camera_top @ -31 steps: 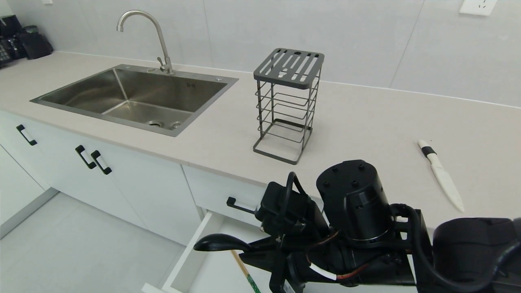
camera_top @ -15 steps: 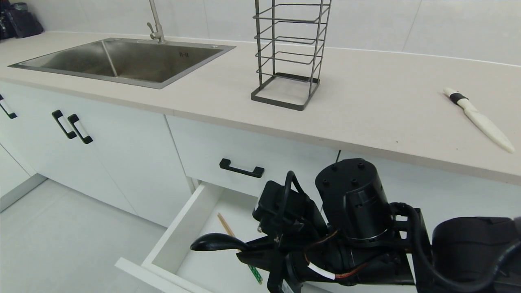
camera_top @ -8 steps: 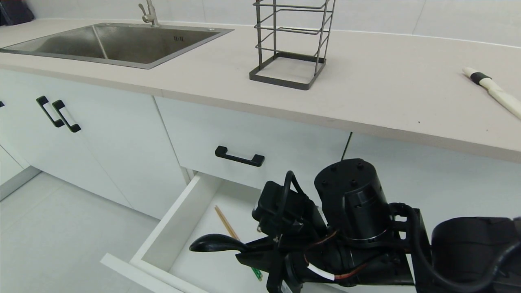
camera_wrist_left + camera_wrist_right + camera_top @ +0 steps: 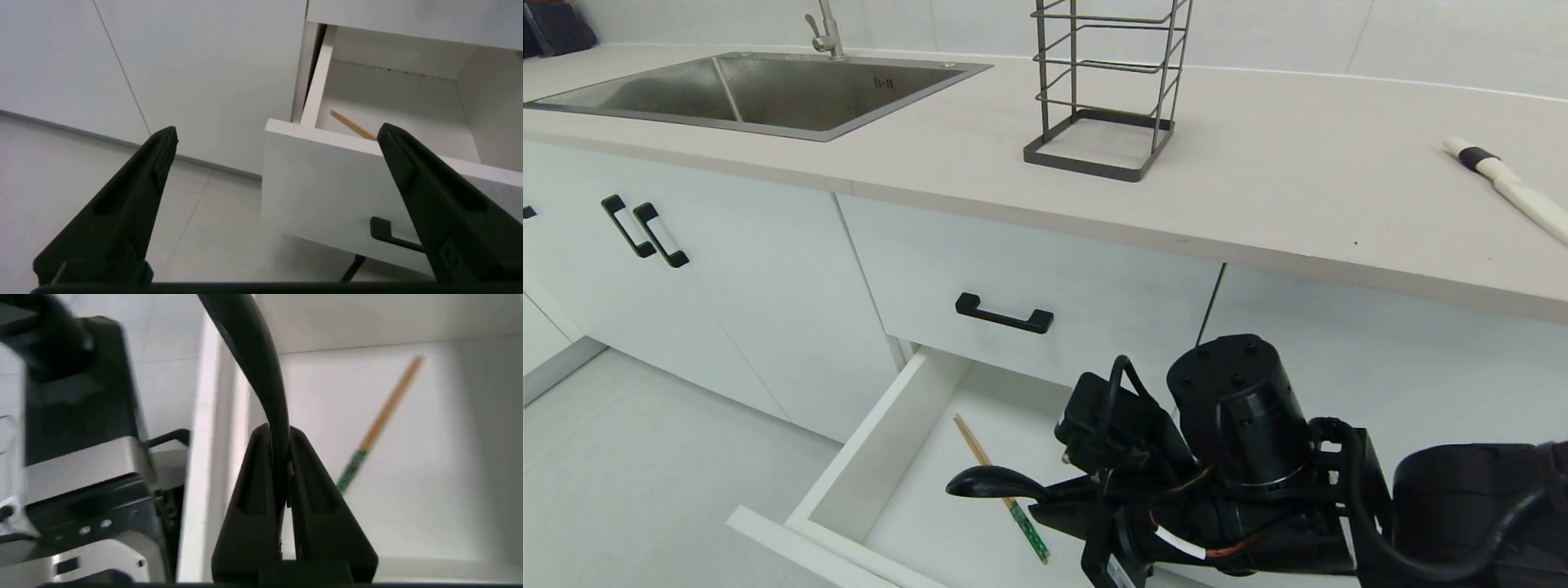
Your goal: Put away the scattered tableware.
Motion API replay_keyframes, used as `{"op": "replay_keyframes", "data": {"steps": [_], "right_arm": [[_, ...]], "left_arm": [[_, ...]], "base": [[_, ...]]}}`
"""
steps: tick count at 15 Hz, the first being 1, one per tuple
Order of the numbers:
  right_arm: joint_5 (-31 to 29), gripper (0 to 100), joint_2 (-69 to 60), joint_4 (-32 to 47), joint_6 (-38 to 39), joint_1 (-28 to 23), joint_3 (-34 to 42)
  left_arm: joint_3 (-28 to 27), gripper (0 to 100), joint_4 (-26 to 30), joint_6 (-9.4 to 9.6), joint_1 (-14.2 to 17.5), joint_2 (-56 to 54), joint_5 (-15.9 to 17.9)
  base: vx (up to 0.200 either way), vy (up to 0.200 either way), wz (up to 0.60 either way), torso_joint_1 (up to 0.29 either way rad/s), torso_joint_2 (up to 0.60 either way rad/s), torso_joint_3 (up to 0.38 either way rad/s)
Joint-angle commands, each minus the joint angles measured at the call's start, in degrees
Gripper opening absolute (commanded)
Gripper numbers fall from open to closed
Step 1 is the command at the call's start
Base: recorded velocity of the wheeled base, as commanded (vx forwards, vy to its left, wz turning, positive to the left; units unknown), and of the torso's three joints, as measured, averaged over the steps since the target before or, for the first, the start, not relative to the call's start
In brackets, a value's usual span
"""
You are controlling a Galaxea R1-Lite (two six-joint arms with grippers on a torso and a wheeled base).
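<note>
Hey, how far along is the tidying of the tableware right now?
Done: the drawer is open and a chopstick lies inside it. In hand: the right gripper is shut on a black spoon over the drawer. To do: the white knife lies on the countertop, not yet put away.

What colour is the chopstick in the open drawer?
The chopstick is light wood with a green end; right wrist view shows it best.
</note>
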State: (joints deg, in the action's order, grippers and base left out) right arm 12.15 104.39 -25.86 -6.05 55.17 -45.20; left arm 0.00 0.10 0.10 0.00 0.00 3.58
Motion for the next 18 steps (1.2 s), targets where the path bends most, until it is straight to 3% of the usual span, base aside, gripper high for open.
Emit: {"op": "replay_keyframes", "data": {"steps": [1, 4, 9, 18], "right_arm": [[-1.08, 0, 1.08, -0.16, 0.16, 0.02, 0.03], [-4.16, 0, 6.27, -0.25, 0.69, 2.92, -4.19], [-8.81, 0, 19.01, 3.09, 1.92, 3.54, -21.95], [-13.56, 0, 22.09, 5.11, 2.18, 2.83, -24.49]], "left_arm": [[0.00, 100, -0.01, -0.01, 0.00, 0.09, -0.07], [0.00, 100, -0.01, -0.01, 0.00, 0.09, 0.02], [0.00, 100, -0.01, -0.01, 0.00, 0.09, 0.02], [0.00, 100, -0.01, -0.01, 0.00, 0.09, 0.02]], "base": [[0.000, 0.000, 0.00, 0.000, 0.00, 0.000], [0.000, 0.000, 0.00, 0.000, 0.00, 0.000], [0.000, 0.000, 0.00, 0.000, 0.00, 0.000], [0.000, 0.000, 0.00, 0.000, 0.00, 0.000]]}}
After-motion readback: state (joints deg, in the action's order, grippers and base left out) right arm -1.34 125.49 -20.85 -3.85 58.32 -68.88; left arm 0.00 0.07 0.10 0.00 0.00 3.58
